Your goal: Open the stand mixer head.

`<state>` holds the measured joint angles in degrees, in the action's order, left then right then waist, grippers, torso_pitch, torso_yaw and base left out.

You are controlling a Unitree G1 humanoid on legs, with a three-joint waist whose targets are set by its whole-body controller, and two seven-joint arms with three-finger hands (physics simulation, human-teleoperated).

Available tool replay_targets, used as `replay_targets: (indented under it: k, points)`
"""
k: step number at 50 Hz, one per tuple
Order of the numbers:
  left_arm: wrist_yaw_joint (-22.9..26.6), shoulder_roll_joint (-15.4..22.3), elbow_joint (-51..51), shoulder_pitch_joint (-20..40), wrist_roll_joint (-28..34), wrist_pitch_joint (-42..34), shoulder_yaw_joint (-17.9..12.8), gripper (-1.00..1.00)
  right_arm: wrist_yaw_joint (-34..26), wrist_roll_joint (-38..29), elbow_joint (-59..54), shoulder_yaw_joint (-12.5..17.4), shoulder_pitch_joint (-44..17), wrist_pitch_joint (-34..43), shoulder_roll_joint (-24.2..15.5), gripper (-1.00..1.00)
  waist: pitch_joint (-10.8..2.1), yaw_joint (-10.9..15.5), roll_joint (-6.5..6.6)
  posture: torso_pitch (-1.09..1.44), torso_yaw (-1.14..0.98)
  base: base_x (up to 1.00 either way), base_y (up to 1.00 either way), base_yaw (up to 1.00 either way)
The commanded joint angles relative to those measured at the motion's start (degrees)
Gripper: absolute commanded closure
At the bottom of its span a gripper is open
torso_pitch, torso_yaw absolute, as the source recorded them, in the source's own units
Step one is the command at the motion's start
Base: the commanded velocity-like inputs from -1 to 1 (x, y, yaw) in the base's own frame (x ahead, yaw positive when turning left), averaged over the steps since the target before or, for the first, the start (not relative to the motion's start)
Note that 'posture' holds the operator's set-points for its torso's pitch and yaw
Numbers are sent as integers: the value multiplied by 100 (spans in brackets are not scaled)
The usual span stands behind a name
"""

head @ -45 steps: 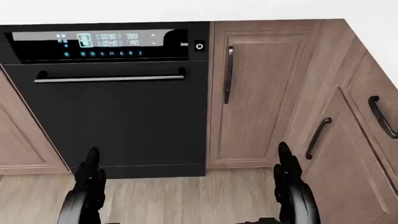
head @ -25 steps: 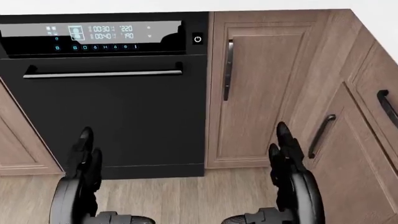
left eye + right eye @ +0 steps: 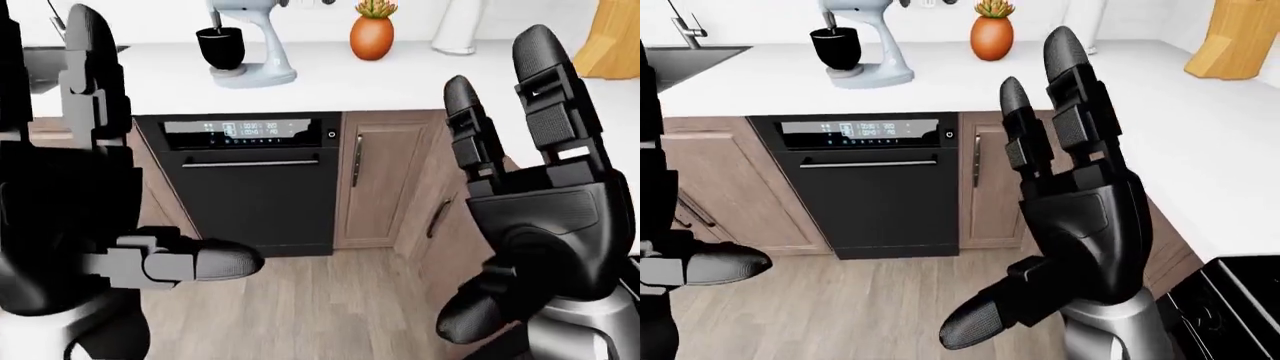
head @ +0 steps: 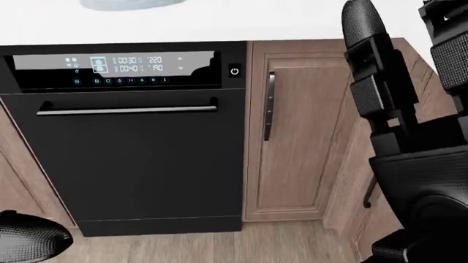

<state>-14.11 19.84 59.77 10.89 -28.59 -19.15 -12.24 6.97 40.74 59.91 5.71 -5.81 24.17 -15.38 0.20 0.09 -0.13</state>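
The stand mixer is pale grey-blue with a black bowl under its head. It stands on the white counter at the top of both eye views, and its head is cut off by the top edge. My left hand is raised at the left, open, with fingers upright and thumb out. My right hand is raised at the right, open, with fingers spread. Both hands are close to the cameras, well short of the mixer, and hold nothing.
A black dishwasher with a lit display sits below the mixer, with a wooden cabinet door to its right. An orange vase, a sink, a knife block and a black stove are nearby.
Both hands have risen from the bottom of the head view; the right one now fills its right side. The dishwasher sits lower in the picture, so the camera has moved.
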Motion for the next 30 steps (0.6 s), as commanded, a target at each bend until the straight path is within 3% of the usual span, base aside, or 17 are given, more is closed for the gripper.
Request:
replay_targets:
  k: [1, 4, 11, 16, 17, 18, 19, 20, 21, 22, 24, 25, 26, 27, 28, 29, 30]
  points:
    - [-716, 395, 22, 26, -629, 213, -6, -100, 666, 445, 7, -114, -49, -433, -421, -100, 9, -2, 16, 0, 0, 0, 0, 0]
    - [-808, 489, 22, -17, -647, 312, 64, -100, 909, 588, 8, -217, -60, -681, -748, -100, 52, 0, 16, 0, 0, 0, 0, 0]
    - [-756, 401, 22, -10, -606, 258, 31, -100, 914, 554, 8, -272, -12, -734, -752, -100, 130, 14, 3, 0, 0, 0, 0, 0]
    - [-745, 401, 22, -47, -598, 287, 31, -100, 910, 540, 8, -322, 23, -808, -788, -100, 134, 14, -3, 0, 0, 0, 0, 0]
    - [-753, 403, 22, -53, -614, 295, 29, -100, 904, 464, 8, -312, 23, -807, -767, -100, 59, -2, -16, 0, 0, 0, 100, 0]
    - [-769, 428, 22, -65, -627, 326, 36, -100, 817, 300, 8, -340, 57, -756, -735, -100, 185, -34, -225, 0, 0, 0, 100, 0]
    - [-792, 453, 22, -69, -643, 343, 44, -100, 775, 229, 8, -339, 69, -747, -669, -100, 159, -5, -337, 0, 0, 0, 100, 0]
    - [-801, 483, 22, -82, -640, 377, 64, -100, 719, 185, 8, -385, 98, -791, -667, -100, 125, -44, -337, 0, 0, 0, 100, 0]
    - [-789, 461, 22, -96, -631, 372, 63, -100, 754, 239, 8, -413, 108, -844, -692, -100, 233, -51, -417, 0, 0, 0, 0, 0]
    - [-763, 430, 22, -102, -622, 368, 43, -100, 688, 99, 8, -482, 160, -900, -706, -100, 147, -73, -236, 0, 0, 0, 0, 0]
    - [-710, 354, 22, -98, -592, 319, 21, -100, 650, 96, 8, -498, 193, -903, -648, -100, 233, -164, 74, 0, 0, 0, 0, 0]
    - [-712, 370, 22, -93, -596, 330, 25, -100, 730, 237, 8, -449, 151, -876, -664, -100, 227, -204, 299, 0, 0, 0, 0, 0]
    - [-747, 421, 22, -92, -627, 363, 38, -100, 733, 257, 8, -441, 151, -914, -698, -100, 215, -231, 441, 0, 0, 0, 0, 0]
    - [-758, 449, 22, -103, -631, 394, 57, -100, 704, 272, 8, -453, 175, -965, -726, -100, 168, -155, 288, 0, 0, 0, 41, 0]
    - [-751, 450, 22, -114, -607, 405, 73, -100, 663, 203, 8, -497, 208, -1033, -752, -100, 248, -124, 150, 0, 0, 0, 100, 0]
    - [-750, 450, 22, -110, -621, 399, 58, -100, 677, 130, 8, -520, 215, -1012, -725, -100, 360, -93, -104, 0, 0, 0, 100, 0]
    - [-766, 468, 22, -97, -650, 395, 39, -100, 645, 111, 8, -502, 214, -957, -681, -100, 380, -62, -361, 0, 0, 0, 80, 0]
